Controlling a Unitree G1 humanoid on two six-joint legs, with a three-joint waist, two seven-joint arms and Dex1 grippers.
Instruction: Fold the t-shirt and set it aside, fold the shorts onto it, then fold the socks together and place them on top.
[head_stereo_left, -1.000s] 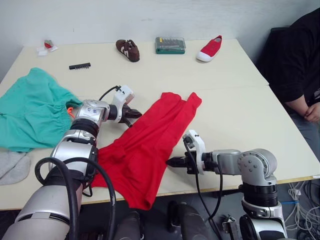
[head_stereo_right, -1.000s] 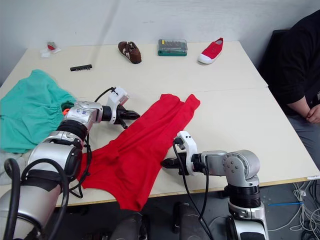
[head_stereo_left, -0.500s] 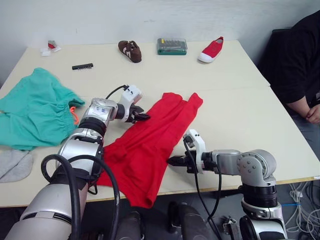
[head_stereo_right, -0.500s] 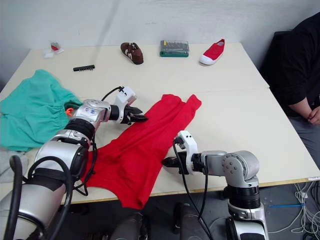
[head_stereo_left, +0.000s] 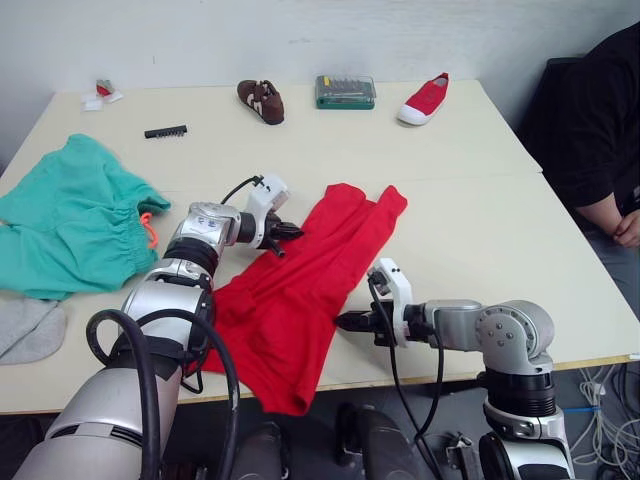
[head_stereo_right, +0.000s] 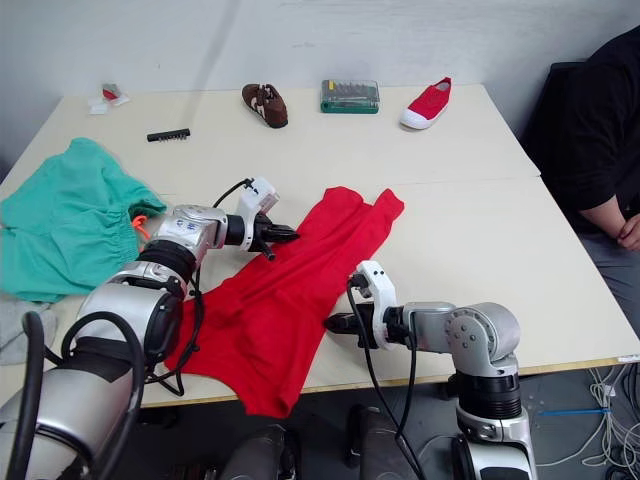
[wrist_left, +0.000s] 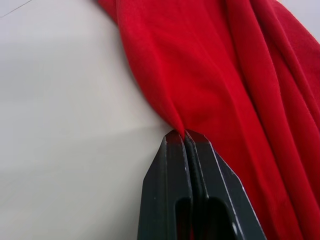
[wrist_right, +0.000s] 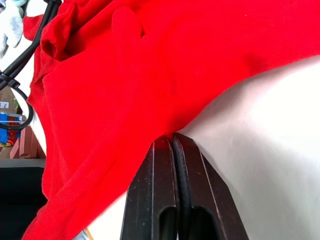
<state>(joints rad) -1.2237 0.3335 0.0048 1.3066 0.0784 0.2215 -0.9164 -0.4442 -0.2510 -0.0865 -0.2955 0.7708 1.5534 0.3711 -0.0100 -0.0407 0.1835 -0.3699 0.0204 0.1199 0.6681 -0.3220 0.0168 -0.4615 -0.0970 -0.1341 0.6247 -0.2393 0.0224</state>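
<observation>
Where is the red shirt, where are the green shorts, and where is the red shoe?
t-shirt (head_stereo_left: 285, 305): left eye view, middle of the cloth.
shorts (head_stereo_left: 65, 225): left eye view, middle of the cloth.
red shoe (head_stereo_left: 423, 97): left eye view, its upper.

We see bare table right of the t-shirt; the shorts crowd the left, and shoes line the far edge
</observation>
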